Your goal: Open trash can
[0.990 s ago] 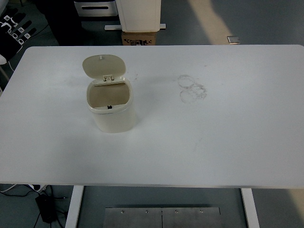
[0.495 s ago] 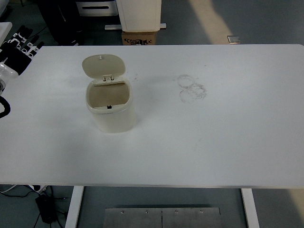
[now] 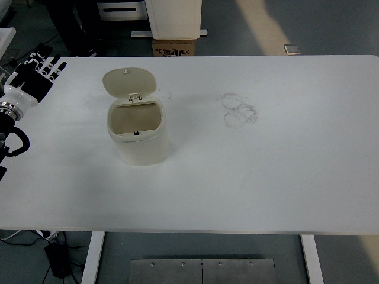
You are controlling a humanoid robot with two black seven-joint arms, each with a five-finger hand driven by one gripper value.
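I see a white table [image 3: 266, 177] filling most of the view, with faint ring marks [image 3: 239, 110] scuffed on its top. Beyond its far edge the floor [image 3: 320, 26] is grey, crossed by a pale band of light [image 3: 260, 23]. A cardboard box [image 3: 174, 47] sits under a white cabinet [image 3: 174, 18]. Near me, white table legs [image 3: 93, 257], a metal plate [image 3: 201, 271] and a black cable [image 3: 56, 260].

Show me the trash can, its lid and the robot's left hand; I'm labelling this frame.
trash can [image 3: 142, 149]: top view, on its front wall.
lid [image 3: 129, 81]: top view, middle of the raised flap.
left hand [image 3: 37, 74]: top view, on the palm, over the table's left edge.
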